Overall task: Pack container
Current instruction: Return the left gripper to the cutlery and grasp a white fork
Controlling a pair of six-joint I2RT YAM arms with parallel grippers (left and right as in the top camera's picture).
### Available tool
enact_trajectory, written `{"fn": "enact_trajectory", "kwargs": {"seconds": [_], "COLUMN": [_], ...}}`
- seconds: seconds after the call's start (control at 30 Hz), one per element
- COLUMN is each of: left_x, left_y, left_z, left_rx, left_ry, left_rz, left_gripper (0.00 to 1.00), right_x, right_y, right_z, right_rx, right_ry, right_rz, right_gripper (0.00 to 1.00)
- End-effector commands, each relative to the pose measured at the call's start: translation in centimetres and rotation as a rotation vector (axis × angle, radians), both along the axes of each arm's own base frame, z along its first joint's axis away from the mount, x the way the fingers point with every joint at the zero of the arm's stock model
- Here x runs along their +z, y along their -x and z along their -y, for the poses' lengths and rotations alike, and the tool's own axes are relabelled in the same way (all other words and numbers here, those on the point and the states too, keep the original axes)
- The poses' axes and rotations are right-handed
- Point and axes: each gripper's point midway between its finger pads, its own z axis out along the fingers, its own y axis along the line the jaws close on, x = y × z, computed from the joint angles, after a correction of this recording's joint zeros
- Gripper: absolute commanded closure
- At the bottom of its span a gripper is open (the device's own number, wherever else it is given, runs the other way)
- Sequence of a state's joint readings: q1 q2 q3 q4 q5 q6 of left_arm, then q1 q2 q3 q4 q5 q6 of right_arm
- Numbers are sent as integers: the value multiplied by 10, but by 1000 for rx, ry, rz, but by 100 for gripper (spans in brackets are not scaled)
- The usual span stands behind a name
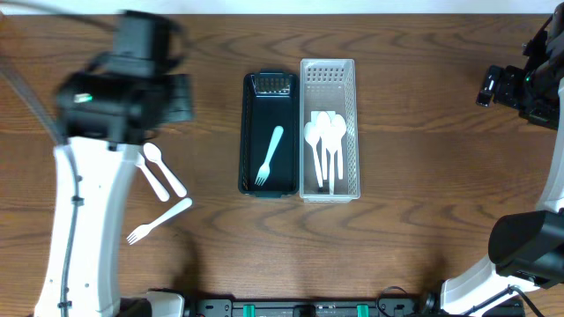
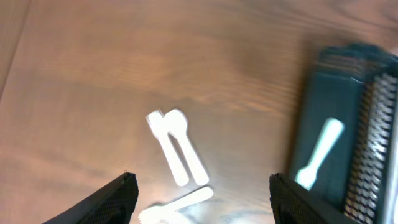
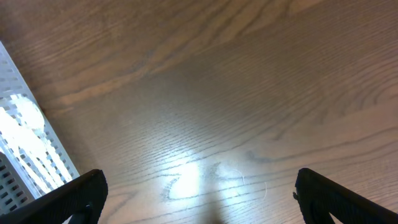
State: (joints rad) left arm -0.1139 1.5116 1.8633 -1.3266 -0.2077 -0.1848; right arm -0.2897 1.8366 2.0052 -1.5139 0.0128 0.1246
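Left gripper (image 2: 202, 190) jaws apart, empty, over loose cutlery (image 1: 152, 156) on surface (image 1: 423, 176), probably lining up a pick. Sorting looks deliberate: fork (image 1: 270, 155) in tray (image 1: 284, 174), spoons (image 1: 324, 132) in basket (image 1: 328, 72). Right gripper (image 3: 199, 186) apart, empty, parked clear.

Counter (image 1: 423, 176): dark brown wood-grain surface, filling nearly the whole overhead view, with the grain running lengthwise in long wavy bands. The finish is smooth and semi-gloss. A soft glare patch (image 3: 186, 177) shows in the right wrist view, and a broader, warmer sheen in the left wrist view. Lighting is diffuse, from above; shadows on the wood are faint and soft-edged. A pale strip (image 1: 352, 6) runs along the top border of the overhead view — material cannot be determined. A dark rail (image 1: 308, 309) with green fittings lies along the bottom border.
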Motion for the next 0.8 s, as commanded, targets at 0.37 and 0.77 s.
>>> {"fn": "enact_trajectory", "kwargs": {"seconds": [0.37, 0.77], "left_x": [-168, -265], "left_y": [7, 27], "left_z": [-89, -84], "left_rx": [350, 368], "left_ry": [257, 323], "left_rz": [-342, -472], "left_gripper": [30, 30], "right_x": [-3, -3], "right_y": [-1, 0], "right_z": [-1, -1], "right_rx": [20, 30], "right_ry": [0, 3], "right_rz": [-8, -9], "right_gripper": [1, 1]}}
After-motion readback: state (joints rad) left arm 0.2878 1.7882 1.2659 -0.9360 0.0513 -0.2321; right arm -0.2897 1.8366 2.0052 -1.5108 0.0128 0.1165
